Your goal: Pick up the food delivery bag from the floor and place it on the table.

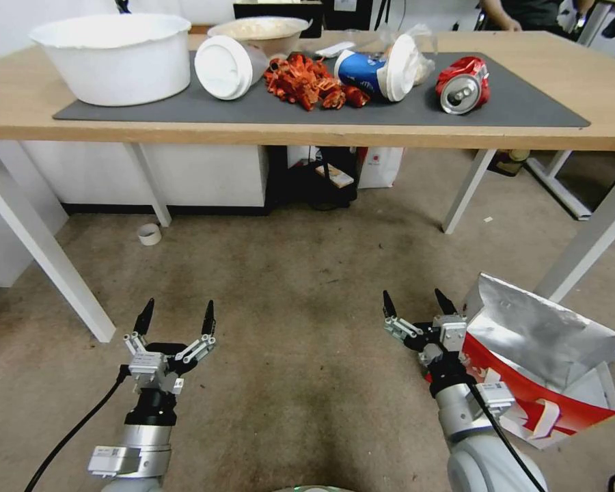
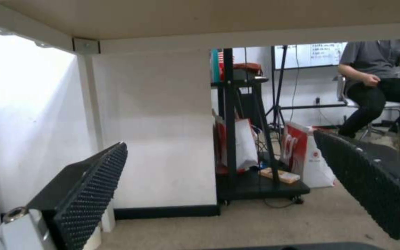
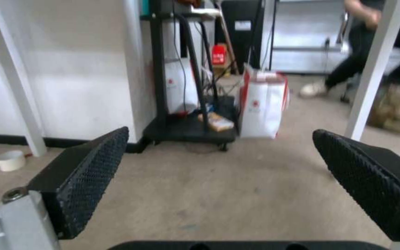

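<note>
Food delivery bag (image 1: 547,362) lies tipped on the floor (image 1: 301,321), its silver lining facing up, just beside the near right leg of the table (image 1: 20,102) and touching or nearly touching the right gripper (image 1: 417,311), which hangs low over the floor on the bag's left with its jaws spread wide and nothing between them. On the far side of that gripper from the bag, the left gripper (image 1: 178,321) also hovers low, jaws open and empty. Judging from this, the task has hardly begun: the bag is not yet grasped, so gripping, lifting and setting it on the surface all remain. Open floor stretches from the bag toward the left gripper, giving room to swing; the tight spots are the white leg right behind the bag and the surface's front edge above it, which the bag must clear on the way up. Up there the dark mat (image 1: 512,113) is crowded with a white bowl (image 1: 116,58), tipped cups (image 1: 383,72) and a crushed red can (image 1: 463,85); bare wood shows at the end above the bag
</note>
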Available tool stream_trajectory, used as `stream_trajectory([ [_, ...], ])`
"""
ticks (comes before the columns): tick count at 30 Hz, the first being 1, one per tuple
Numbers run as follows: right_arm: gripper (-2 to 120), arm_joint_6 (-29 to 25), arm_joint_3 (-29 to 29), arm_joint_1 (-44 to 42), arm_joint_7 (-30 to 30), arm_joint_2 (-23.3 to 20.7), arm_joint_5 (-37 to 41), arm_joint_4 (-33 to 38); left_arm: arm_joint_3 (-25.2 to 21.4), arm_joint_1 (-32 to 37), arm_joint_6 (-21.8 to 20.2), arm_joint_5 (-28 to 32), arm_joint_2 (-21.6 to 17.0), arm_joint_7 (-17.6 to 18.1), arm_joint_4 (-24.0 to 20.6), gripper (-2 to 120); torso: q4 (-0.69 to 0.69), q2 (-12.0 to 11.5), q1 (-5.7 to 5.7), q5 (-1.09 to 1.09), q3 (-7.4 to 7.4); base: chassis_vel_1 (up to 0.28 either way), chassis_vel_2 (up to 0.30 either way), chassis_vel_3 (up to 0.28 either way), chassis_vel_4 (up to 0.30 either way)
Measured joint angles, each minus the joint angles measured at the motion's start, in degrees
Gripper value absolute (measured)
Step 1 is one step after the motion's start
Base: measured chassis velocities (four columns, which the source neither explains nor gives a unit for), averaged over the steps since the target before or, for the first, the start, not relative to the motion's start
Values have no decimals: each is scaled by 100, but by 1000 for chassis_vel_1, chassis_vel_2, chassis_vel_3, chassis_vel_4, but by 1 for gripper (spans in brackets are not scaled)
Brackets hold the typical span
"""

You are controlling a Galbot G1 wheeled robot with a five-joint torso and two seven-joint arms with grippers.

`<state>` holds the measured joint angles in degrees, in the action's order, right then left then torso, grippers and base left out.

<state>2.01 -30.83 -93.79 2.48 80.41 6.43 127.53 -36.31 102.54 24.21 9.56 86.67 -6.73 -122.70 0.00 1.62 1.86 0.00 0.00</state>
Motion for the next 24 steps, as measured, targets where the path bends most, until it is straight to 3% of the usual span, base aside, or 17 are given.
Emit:
stream_trajectory([
  [2,100,120,-243,114,27,-601,37,43,-2,20,-13,2,-42,30,-49,100,1,4,1,1,0,0,0,0,0],
  [3,100,120,-243,114,27,-601,37,43,-2,20,-13,2,-42,30,-49,100,1,4,1,1,0,0,0,0,0],
  [6,100,291,-642,261,130,-1394,195,-5,-12,46,-32,8,-90,56,-113,100,-1,8,2,1,0,0,0,0,0],
  [7,100,291,-642,261,130,-1394,195,-5,-12,46,-32,8,-90,56,-113,100,-1,8,2,1,0,0,0,0,0],
  [8,100,401,-861,389,208,-1868,381,-169,-15,65,-36,12,-107,65,-136,100,0,10,2,1,0,0,0,0,0],
  [9,100,401,-861,389,208,-1868,381,-169,-15,65,-36,12,-107,65,-136,100,0,10,2,1,0,0,0,0,0],
  [10,100,443,-954,456,251,-2140,456,-282,-14,82,-36,15,-113,70,-148,100,-1,11,2,5,0,0,0,0,0],
  [11,100,518,-1105,595,327,-2680,557,-500,-13,108,-36,16,-116,72,-162,100,0,12,3,2,0,0,0,0,0],
  [12,100,518,-1105,595,327,-2680,557,-500,-13,108,-36,16,-116,72,-162,100,0,12,3,2,0,0,0,0,0],
  [17,100,766,-1199,986,606,-3800,700,-1081,2,153,-33,15,-125,72,-180,100,1,17,3,-1,0,0,0,0,0],
  [19,100,818,-1176,1060,676,-3934,690,-1221,6,153,-33,14,-124,72,-180,100,1,17,3,0,0,0,0,0,0],
  [24,100,831,-978,1285,1037,-4716,210,-2042,16,169,-34,14,-124,72,-188,100,-1,19,4,3,0,0,0,0,0],
])
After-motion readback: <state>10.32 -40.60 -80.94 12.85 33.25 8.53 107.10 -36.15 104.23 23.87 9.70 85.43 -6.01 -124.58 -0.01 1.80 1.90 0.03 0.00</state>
